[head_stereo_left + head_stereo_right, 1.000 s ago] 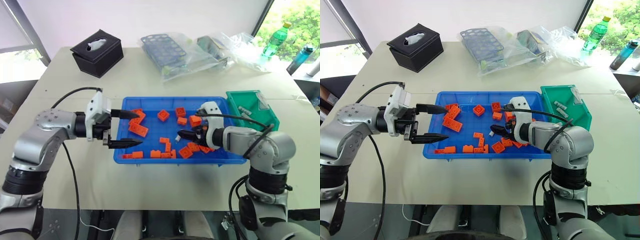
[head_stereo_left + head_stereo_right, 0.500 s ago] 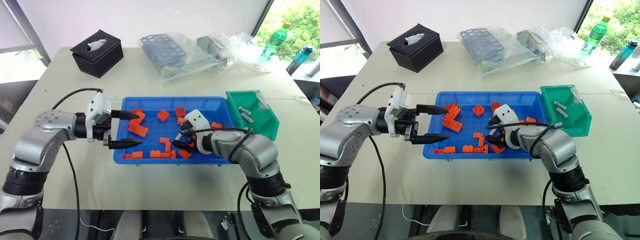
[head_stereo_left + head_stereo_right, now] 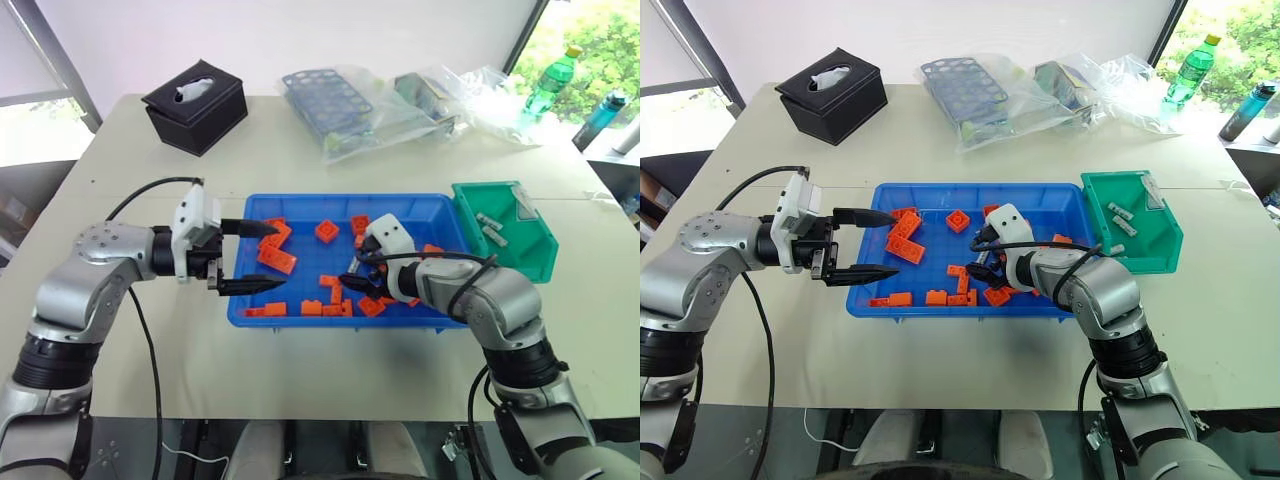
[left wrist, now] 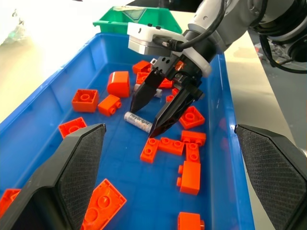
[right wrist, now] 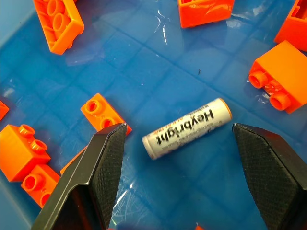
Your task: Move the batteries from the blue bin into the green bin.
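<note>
Left wrist view: my right claw (image 4: 152,119) stands over one battery (image 4: 137,120) on the floor of the blue bin (image 4: 229,143), fingers spread to either side and nothing gripped.
Left claw: my left claw (image 3: 268,257) hangs wide open and empty over the blue bin's left end.
Right wrist view: the lettered battery (image 5: 187,128) lies flat between my black fingertips (image 5: 103,163), which no head view resolves.
Bricks: orange bricks (image 5: 100,112) sit near both ends of the battery.
Risk: I judge that a fingertip may catch a brick as I close, or roll the smooth cylinder aside.
Green bin: the green bin (image 3: 540,250) sits against the blue bin's right end and already holds a few batteries (image 3: 489,226), seen from the head.
</note>
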Controlling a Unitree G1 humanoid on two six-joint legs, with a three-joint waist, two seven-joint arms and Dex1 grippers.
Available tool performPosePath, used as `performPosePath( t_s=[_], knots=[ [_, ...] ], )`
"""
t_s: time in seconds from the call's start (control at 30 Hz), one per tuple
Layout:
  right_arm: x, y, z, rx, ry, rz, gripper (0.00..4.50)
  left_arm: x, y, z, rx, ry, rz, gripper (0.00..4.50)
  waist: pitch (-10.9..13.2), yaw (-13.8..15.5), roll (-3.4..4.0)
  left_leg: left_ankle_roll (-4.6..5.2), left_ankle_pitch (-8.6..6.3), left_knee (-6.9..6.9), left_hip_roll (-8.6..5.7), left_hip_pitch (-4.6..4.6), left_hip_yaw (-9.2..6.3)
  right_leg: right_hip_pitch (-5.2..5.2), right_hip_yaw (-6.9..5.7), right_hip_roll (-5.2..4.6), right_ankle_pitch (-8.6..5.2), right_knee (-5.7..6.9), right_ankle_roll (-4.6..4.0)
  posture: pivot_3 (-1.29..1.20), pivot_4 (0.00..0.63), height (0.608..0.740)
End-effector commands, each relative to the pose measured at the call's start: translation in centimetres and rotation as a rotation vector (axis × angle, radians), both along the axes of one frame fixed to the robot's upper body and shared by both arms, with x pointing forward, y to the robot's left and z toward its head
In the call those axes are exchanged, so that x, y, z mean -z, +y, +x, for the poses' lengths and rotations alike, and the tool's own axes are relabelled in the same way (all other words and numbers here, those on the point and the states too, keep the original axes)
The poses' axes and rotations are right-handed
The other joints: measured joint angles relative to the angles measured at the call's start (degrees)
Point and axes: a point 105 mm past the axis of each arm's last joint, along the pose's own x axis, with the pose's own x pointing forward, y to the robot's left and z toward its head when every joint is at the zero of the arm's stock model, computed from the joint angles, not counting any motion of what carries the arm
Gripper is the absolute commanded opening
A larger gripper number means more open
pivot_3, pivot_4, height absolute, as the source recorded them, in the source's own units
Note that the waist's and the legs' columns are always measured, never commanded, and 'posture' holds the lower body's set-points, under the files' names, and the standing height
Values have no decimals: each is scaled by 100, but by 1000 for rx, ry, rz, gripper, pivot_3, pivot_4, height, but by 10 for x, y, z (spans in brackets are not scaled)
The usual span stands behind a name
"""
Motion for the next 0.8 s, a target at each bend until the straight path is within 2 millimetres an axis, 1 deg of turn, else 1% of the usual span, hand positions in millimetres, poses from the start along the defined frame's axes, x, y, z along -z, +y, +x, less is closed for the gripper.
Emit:
performPosePath(
  t_s=[0.03,0.13,0.17,0.2,0.27,0.37,0.43,0.47,0.5,0.53,0.57,0.6,0.67,0.73,0.77,0.8],
  knots=[
    [7,0,-2,4,32,-2,2444,-7,-1,0,10,-41,-2,4500,0,-2,0,0,0,0,0,0,0,0,0,0,0,0,0,0,150,716],
    [7,0,-2,-1,27,-8,969,-6,-1,0,12,-42,0,4500,0,-3,0,0,0,0,0,0,0,-1,0,0,0,0,0,0,150,716],
    [7,0,-2,0,25,-10,412,-6,-1,0,12,-42,0,4500,0,-3,0,0,0,0,0,0,0,-1,0,0,0,0,0,0,150,716],
    [7,-1,-2,1,25,-12,27,-6,-1,0,12,-42,0,4500,0,-4,0,0,0,0,0,0,0,-1,0,0,0,0,0,0,150,716],
    [6,-2,-3,5,21,-13,34,-6,0,0,12,-42,0,4500,0,-3,0,0,0,0,0,0,0,-1,0,0,0,0,0,0,150,716],
    [-8,-7,-5,-2,-18,2,34,-5,0,0,12,-39,0,4500,0,2,0,0,0,0,0,0,0,-1,0,0,0,0,0,0,150,716],
    [-28,-11,-6,-15,-83,18,34,-4,0,0,13,-36,-2,4500,1,12,2,0,0,0,-1,-3,0,-2,0,-3,0,0,0,0,150,716],
    [-43,-14,-6,-21,-129,42,34,-4,0,-1,14,-35,-3,4500,1,12,1,0,0,0,-2,-4,0,-3,0,-4,0,-1,0,0,150,716],
    [-65,-27,-5,6,-188,79,34,-3,0,-1,15,-31,-7,4500,2,12,1,0,0,0,-2,-4,0,-3,0,-4,0,-1,0,0,150,716],
    [-80,-35,-5,27,-226,105,34,-2,0,-1,15,-29,-10,4500,2,13,3,2,-1,0,-2,-4,0,-3,0,-4,0,-2,0,0,150,716],
    [-91,-49,-4,68,-258,117,34,-1,0,-2,15,-26,-13,4500,3,11,3,3,-2,0,-2,-5,0,-3,0,-4,0,-3,0,0,150,716],
    [-99,-68,-3,127,-282,105,34,0,-1,-2,15,-23,-15,4500,3,19,3,4,-2,0,-2,-5,0,-2,0,-4,0,-3,0,0,150,716],
    [-108,-106,-5,239,-311,65,34,4,-1,-3,12,-16,-23,4500,2,40,1,8,-5,0,-2,-5,-5,2,-2,-5,0,-4,0,0,150,716],
    [-111,-133,-8,318,-311,50,34,6,-1,-3,6,-15,-36,4500,1,31,0,12,-8,-1,-3,-4,-10,6,-2,-5,0,-11,0,0,150,716],
    [-111,-143,-9,350,-307,48,34,6,-2,-3,1,-25,-43,4500,1,22,0,13,-8,-3,-5,-4,-10,7,-2,-6,0,-11,0,0,150,716],
    [-111,-149,-10,369,-305,47,34,6,-1,-2,-3,-33,-47,4500,1,17,0,13,-8,-3,-5,-4,-10,7,-2,-6,0,-12,0,0,150,716]
  ],
)
